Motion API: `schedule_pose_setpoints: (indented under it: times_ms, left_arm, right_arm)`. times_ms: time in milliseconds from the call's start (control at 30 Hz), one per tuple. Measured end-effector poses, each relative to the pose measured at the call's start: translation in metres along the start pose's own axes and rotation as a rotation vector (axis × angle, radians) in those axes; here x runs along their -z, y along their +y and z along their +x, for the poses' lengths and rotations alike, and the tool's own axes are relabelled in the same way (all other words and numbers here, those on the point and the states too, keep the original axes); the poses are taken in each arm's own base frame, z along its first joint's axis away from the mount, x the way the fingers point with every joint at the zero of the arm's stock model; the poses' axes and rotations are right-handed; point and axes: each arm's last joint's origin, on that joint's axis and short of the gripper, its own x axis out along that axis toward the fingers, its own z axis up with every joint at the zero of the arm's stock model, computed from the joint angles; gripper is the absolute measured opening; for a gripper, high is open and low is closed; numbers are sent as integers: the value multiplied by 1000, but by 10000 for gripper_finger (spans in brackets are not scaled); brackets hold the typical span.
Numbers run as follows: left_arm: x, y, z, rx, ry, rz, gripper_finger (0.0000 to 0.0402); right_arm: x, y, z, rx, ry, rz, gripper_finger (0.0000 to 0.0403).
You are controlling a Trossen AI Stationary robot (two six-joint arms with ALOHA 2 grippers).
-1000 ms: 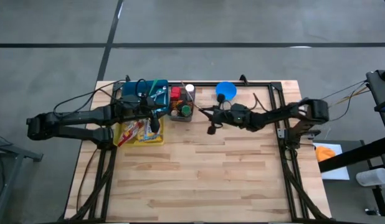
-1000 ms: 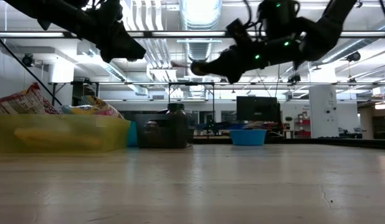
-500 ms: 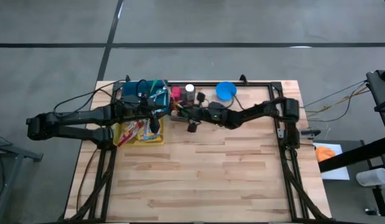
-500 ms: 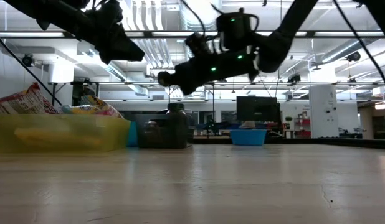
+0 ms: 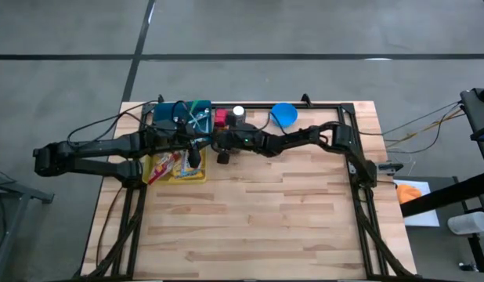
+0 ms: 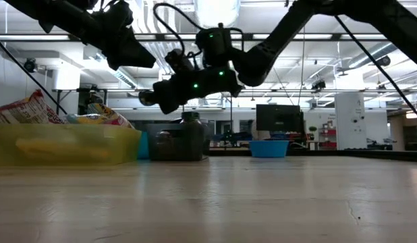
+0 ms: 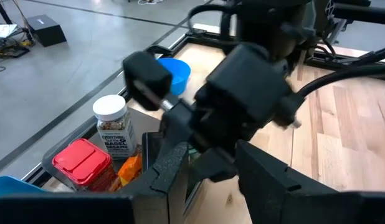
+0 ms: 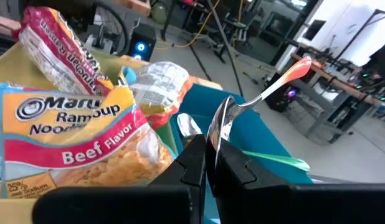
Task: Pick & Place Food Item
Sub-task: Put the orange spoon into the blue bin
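- Yellow bin (image 5: pixel 176 174) at the bench's (image 5: pixel 258 219) far-left part, right under the left gripper (image 5: pixel 196 149); ramen packets (image 8: pixel 68 134) piled inside, one reads "Beef Flavor".
- Left gripper hangs above the bin's right edge, raised off the bench, fingers part open, nothing between them that I can see.
- Teal bin (image 5: pixel 182 112) just behind the left gripper, touching the yellow bin's far side; green utensil (image 8: pixel 276 163) lies in it.
- Right gripper (image 5: pixel 223 146) just right of the left gripper, almost touching it, right arm stretched across from the bench's right side.
- Right gripper clamped on a metal spoon (image 8: pixel 225 124); bowl pinched between the fingers, handle with orange tip sticking up and away.
- Low view: right gripper (image 6: pixel 149 99) well above the bench, tilted down toward the yellow bin (image 6: pixel 67 145).
- Clear tray (image 5: pixel 229 135) directly behind the right gripper, partly covered by the arm.
- In the tray: red-lidded container (image 7: pixel 83 162), spice jar (image 7: pixel 113 124) with white lid beside it, something orange (image 7: pixel 131 169) in front, can't tell what.
- Blue bowl (image 5: pixel 284 114) farther right of the right gripper, at the bench's back edge, well apart from the tray.
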Motion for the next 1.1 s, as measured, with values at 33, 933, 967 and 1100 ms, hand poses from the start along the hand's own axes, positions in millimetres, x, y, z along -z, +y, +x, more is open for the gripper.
schedule_pose_setpoints:
  times_ms: [33, 933, 967, 1100]
  left_arm:
    - [0, 0, 0, 0, 0, 0, 137]
    - [2, 0, 0, -1, 7, 1, 137]
    - [2, 0, 0, -1, 7, 1, 137]
    - [2, 0, 0, -1, 7, 1, 137]
  right_arm:
    - [1, -1, 3, -5, 1, 0, 12]
    - [15, -36, 35, -62, 223, 161, 12]
    - [15, -36, 35, -64, 229, 161, 12]
    - [13, -37, 36, -64, 224, 159, 13]
